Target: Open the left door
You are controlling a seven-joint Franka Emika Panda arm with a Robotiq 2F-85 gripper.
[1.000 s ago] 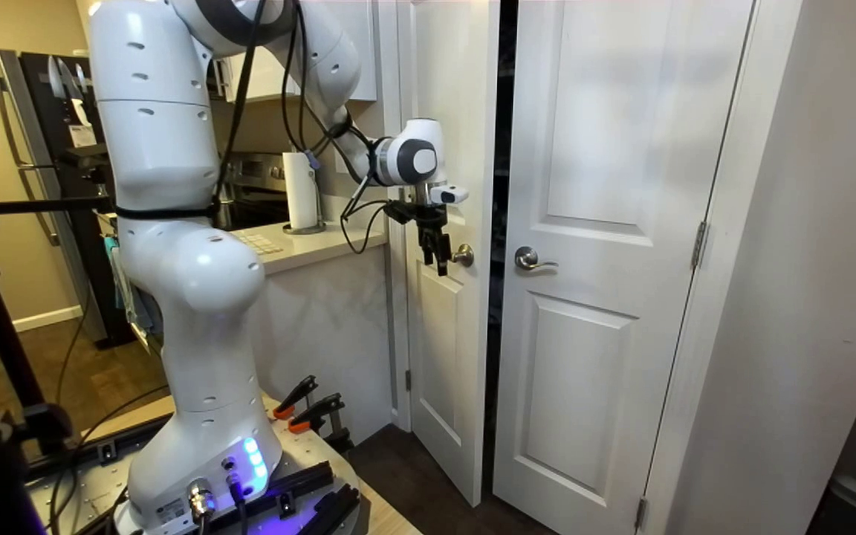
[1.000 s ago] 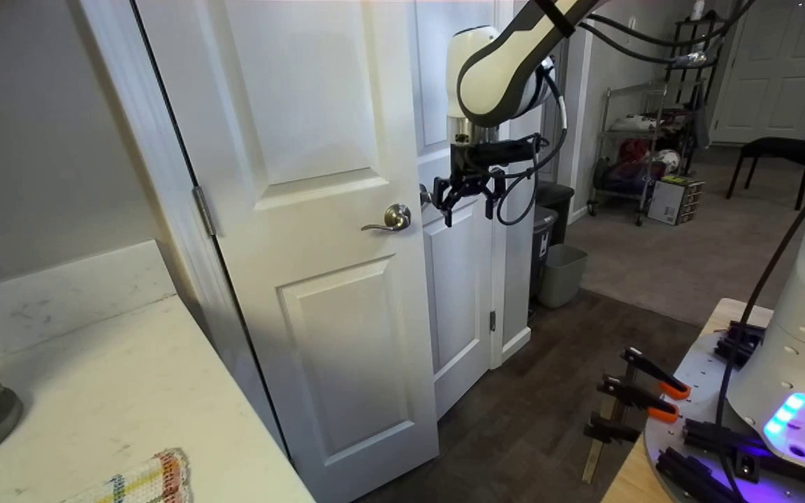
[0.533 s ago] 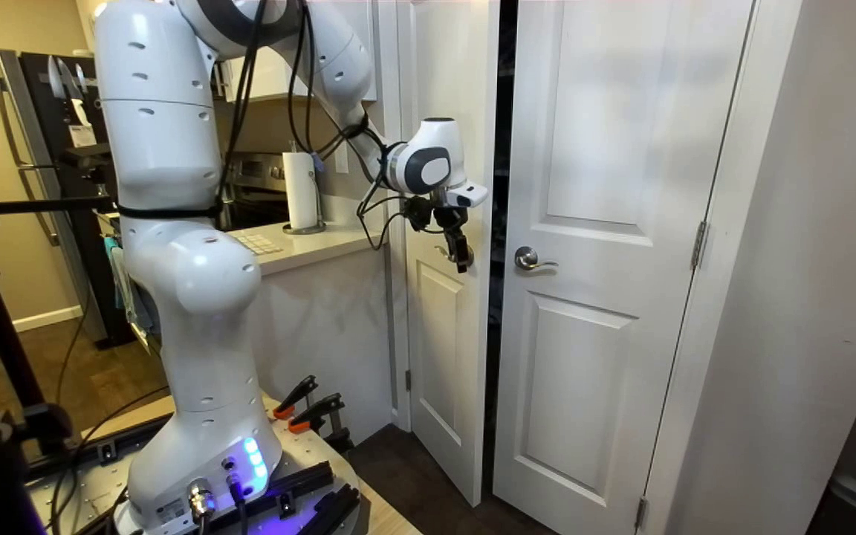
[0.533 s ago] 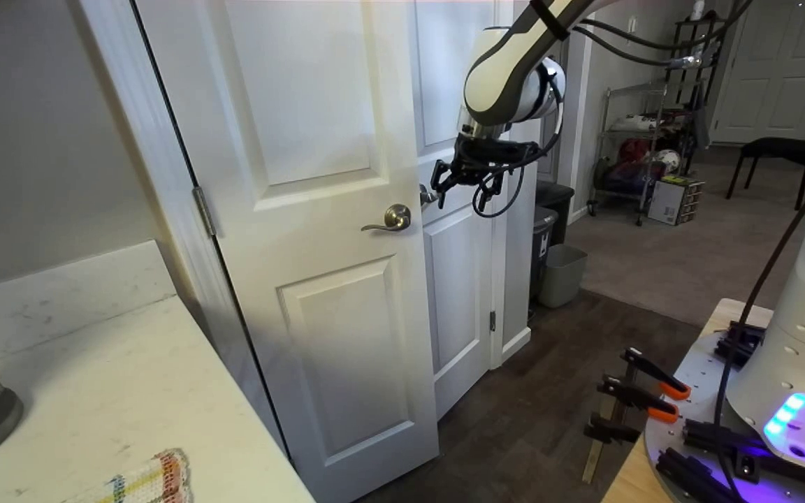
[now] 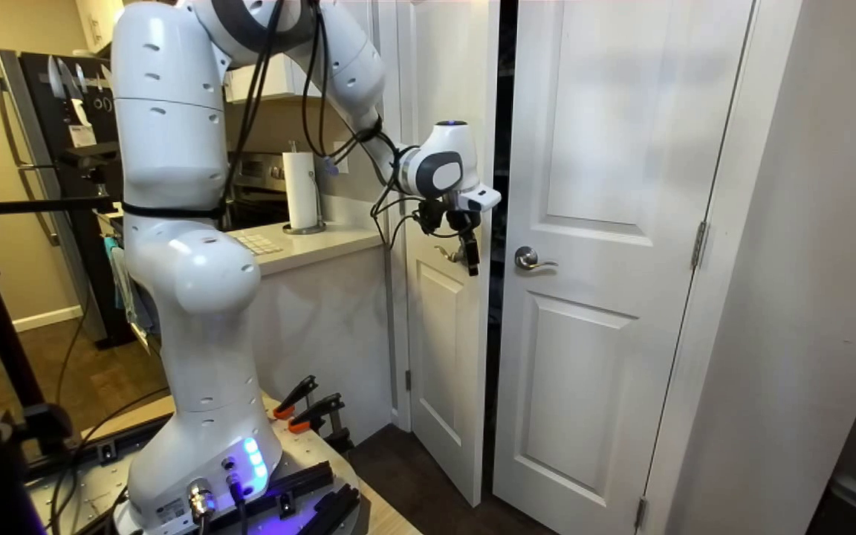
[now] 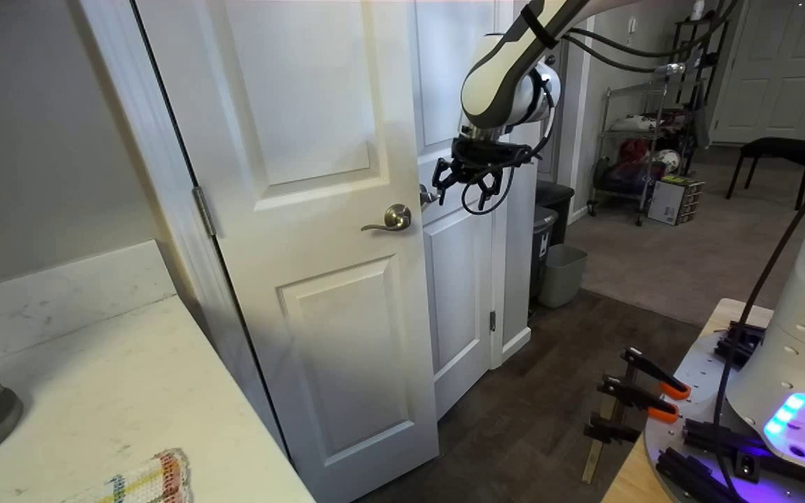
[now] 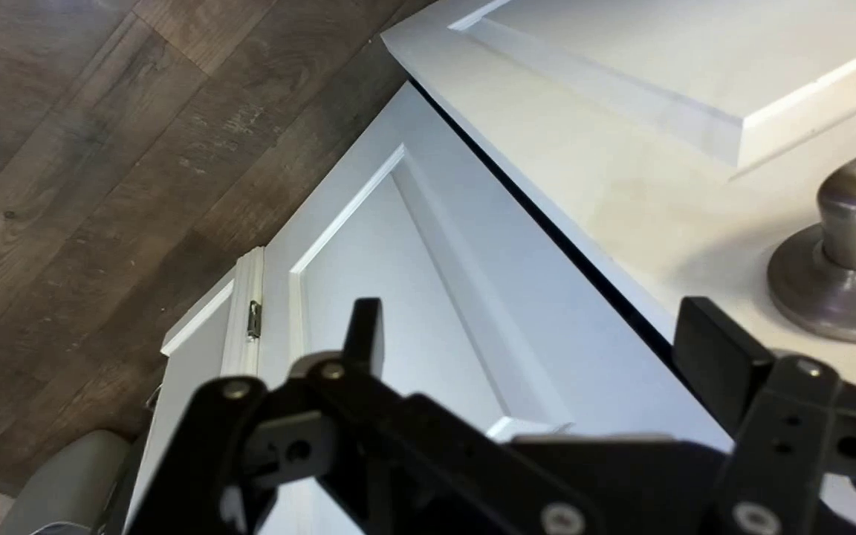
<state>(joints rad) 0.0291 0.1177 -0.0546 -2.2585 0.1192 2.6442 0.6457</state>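
We've got mostly glossy white on this arm [image 5: 172, 148], smooth and rounded, with a black strap [image 5: 172, 212] cinched round it! Black cables [image 5: 255, 85] trail along it, and we spot a white oval disc [image 5: 446, 176] ringed in dark grey. Blue lights [image 5: 255, 457] glow on the base [image 5: 183, 453], silver connector [image 5: 201, 495] nearby! In the wrist view, we catch a matte-black end effector [image 7: 541, 349], silver screws [image 7: 562, 518] gleaming.

Dark wood-plank floor [image 6: 514, 402], gray wastebasket [image 6: 563, 279] on it, black trash bin [image 6: 541, 229] just beside wastebasket. Carpet [image 6: 654, 262] starts near wastebasket. On carpet, beyond wastebasket in an exterior view: wheeled wire cart [image 6: 633, 89], box [image 6: 671, 200], black chair [image 6: 780, 149].
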